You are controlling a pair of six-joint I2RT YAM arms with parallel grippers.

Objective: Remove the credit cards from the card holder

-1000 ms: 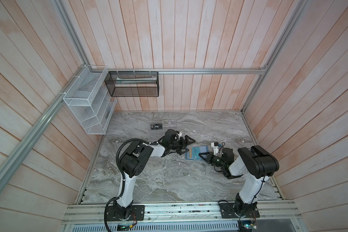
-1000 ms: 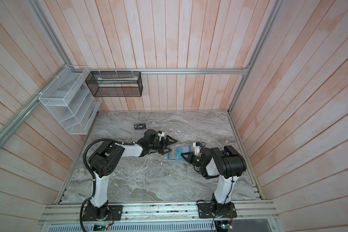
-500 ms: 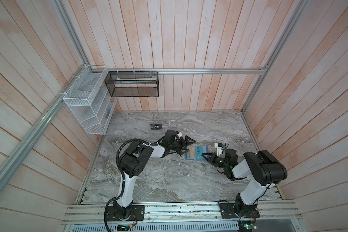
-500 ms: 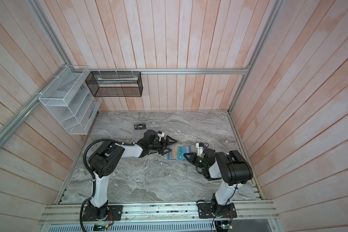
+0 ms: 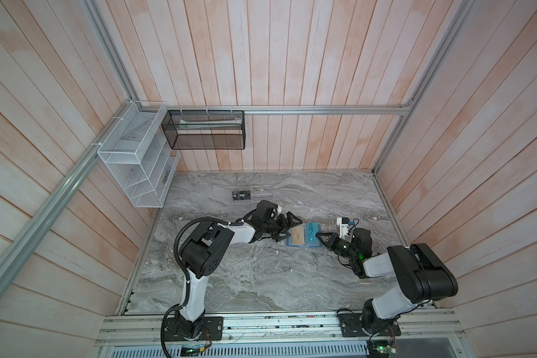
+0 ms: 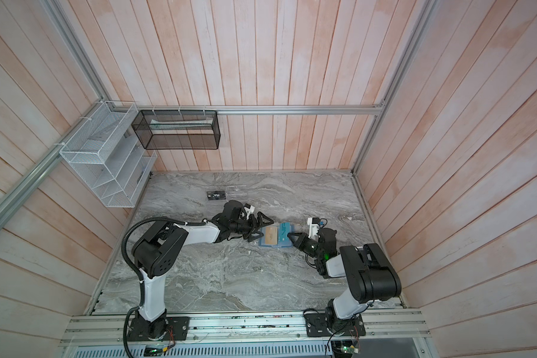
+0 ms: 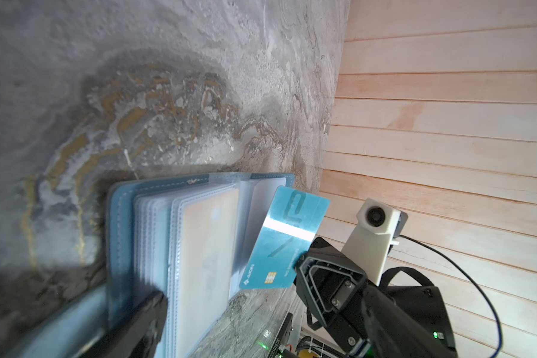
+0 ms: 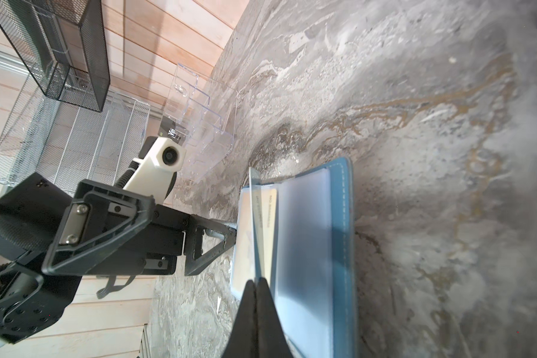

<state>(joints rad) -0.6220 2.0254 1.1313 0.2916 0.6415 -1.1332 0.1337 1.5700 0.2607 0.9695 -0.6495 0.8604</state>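
The slate-blue card holder (image 5: 292, 243) (image 6: 265, 244) lies open on the marble, its clear sleeves fanned in the left wrist view (image 7: 143, 217). My right gripper (image 5: 318, 236) (image 8: 258, 280) is shut on a teal credit card (image 7: 286, 238) (image 5: 312, 231). The card tilts up over the holder's right page and shows edge-on in the right wrist view (image 8: 251, 217). A pale gold card (image 5: 298, 240) (image 7: 208, 241) sits in a sleeve on the left page. My left gripper (image 5: 289, 231) (image 6: 261, 231) is open, with one finger (image 8: 211, 245) against the holder's left edge.
A clear acrylic rack (image 5: 259, 193) (image 8: 205, 117) with a black card (image 5: 241, 196) stands behind the left arm. White wire baskets (image 5: 137, 161) and a black mesh basket (image 5: 205, 130) hang on the back-left walls. The right wall runs close behind the right arm.
The right arm's elbow has swung out to the right while its gripper stays at the holder with the teal card. The left arm has moved only slightly.
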